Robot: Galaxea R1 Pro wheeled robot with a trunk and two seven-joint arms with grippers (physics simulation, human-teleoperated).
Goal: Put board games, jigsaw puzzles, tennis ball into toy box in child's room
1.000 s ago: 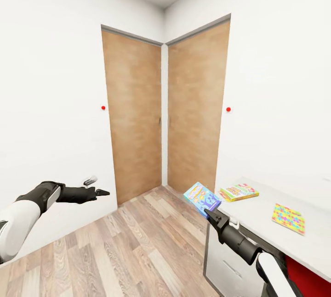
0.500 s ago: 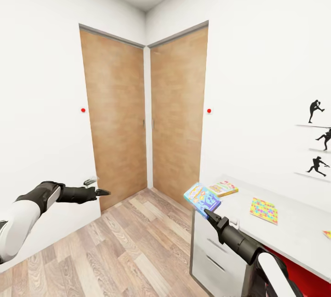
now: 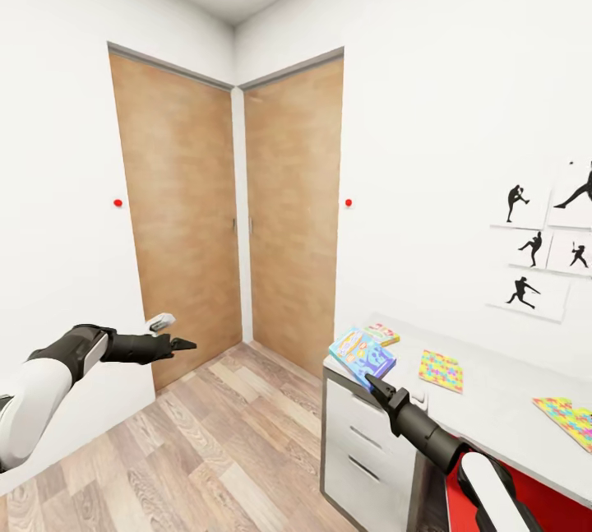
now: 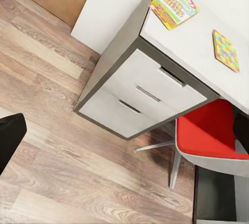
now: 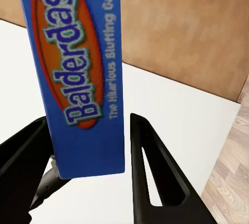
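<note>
My right gripper (image 3: pixel 372 382) is shut on a blue Balderdash board game (image 3: pixel 363 354), held up near the front left corner of the white table (image 3: pixel 501 400). The box (image 5: pixel 83 52) sits between the two black fingers (image 5: pixel 150 167). On the table lie another board game (image 3: pixel 382 334) at the far corner and two colourful jigsaw puzzles (image 3: pixel 441 370) (image 3: pixel 572 419). My left gripper (image 3: pixel 177 344) is open, out to the left over the floor, holding nothing. The left wrist view looks down on the board game (image 4: pixel 175 8) and one puzzle (image 4: pixel 225 50).
The table has a grey drawer unit (image 3: pixel 362 450) at its left end and a red chair (image 3: pixel 534 503) tucked under it. Two wooden doors (image 3: pixel 238 211) meet in the room's corner. Wooden floor (image 3: pixel 205 450) stretches between me and the doors. Baseball silhouettes (image 3: pixel 534 248) hang on the right wall.
The camera has swung to the right, so doors and table slid left and more of the table and the wall pictures came into view. Both arms keep their pose, the game still held.
</note>
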